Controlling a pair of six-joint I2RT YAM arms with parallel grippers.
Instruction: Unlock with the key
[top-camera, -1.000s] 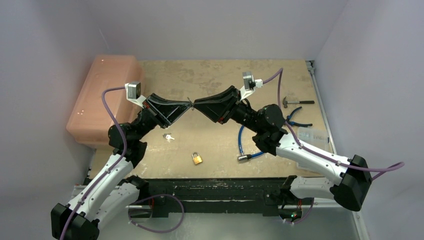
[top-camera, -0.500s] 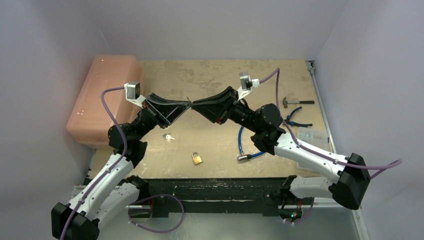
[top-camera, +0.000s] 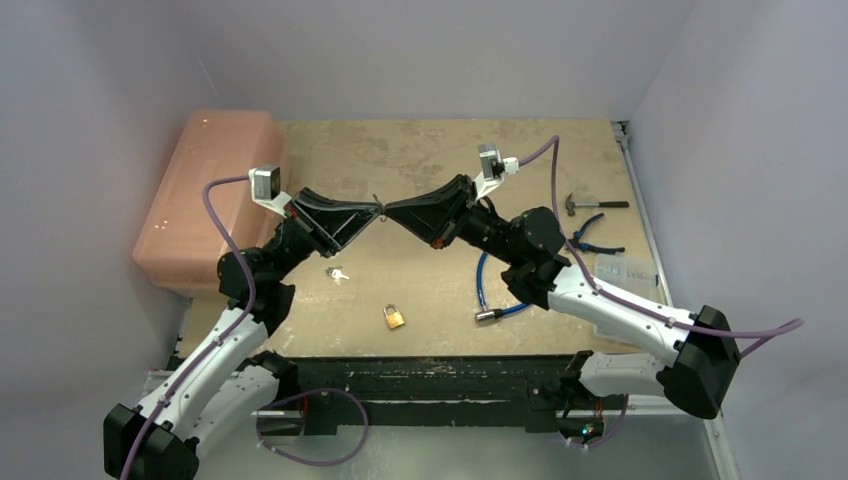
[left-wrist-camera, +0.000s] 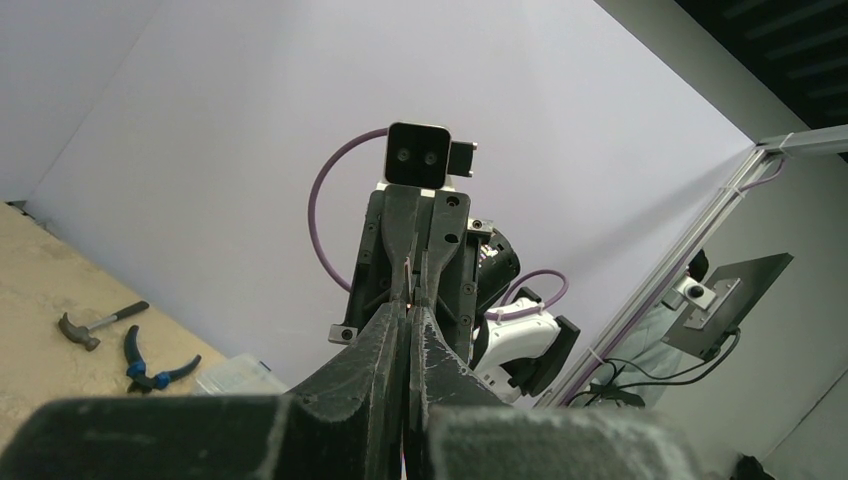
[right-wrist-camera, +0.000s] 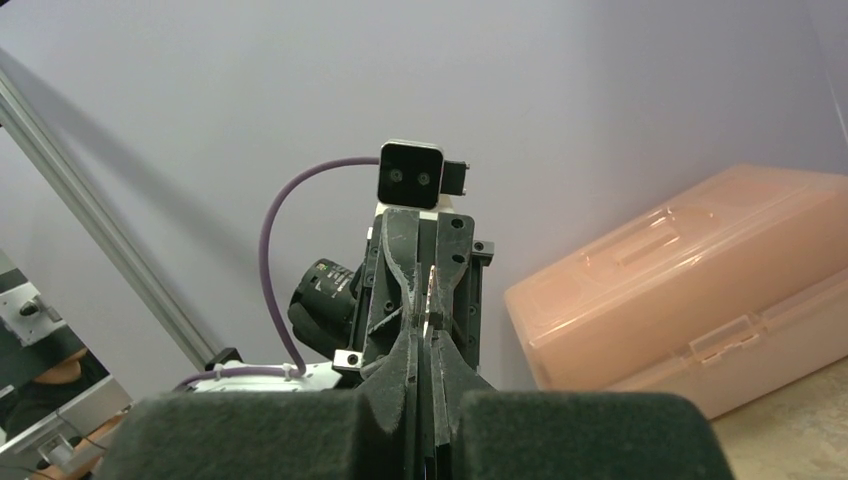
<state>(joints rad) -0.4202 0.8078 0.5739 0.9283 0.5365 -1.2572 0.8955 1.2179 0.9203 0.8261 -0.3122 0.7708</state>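
Note:
A small silver key (top-camera: 381, 206) hangs in mid-air between my two grippers, which meet tip to tip above the middle of the table. My left gripper (top-camera: 377, 210) is shut on the key from the left. The right gripper (top-camera: 388, 209) is shut on it from the right. Seen edge-on, the key (left-wrist-camera: 407, 275) is a thin sliver above the left gripper (left-wrist-camera: 411, 308) in the left wrist view. It shows the same way (right-wrist-camera: 430, 292) above the right gripper (right-wrist-camera: 424, 330) in the right wrist view. The brass padlock (top-camera: 394, 317) lies on the table near the front edge, below both grippers.
Another small key bunch (top-camera: 337, 273) lies on the board left of the padlock. A pink plastic box (top-camera: 205, 190) stands at the left. A blue cable (top-camera: 490, 295), a hammer (top-camera: 585, 204), pliers (top-camera: 592, 235) and a clear case (top-camera: 625, 270) lie at the right.
The right gripper has closed its jaws onto the key and its arm has shifted slightly left. The left arm has stayed still with the key.

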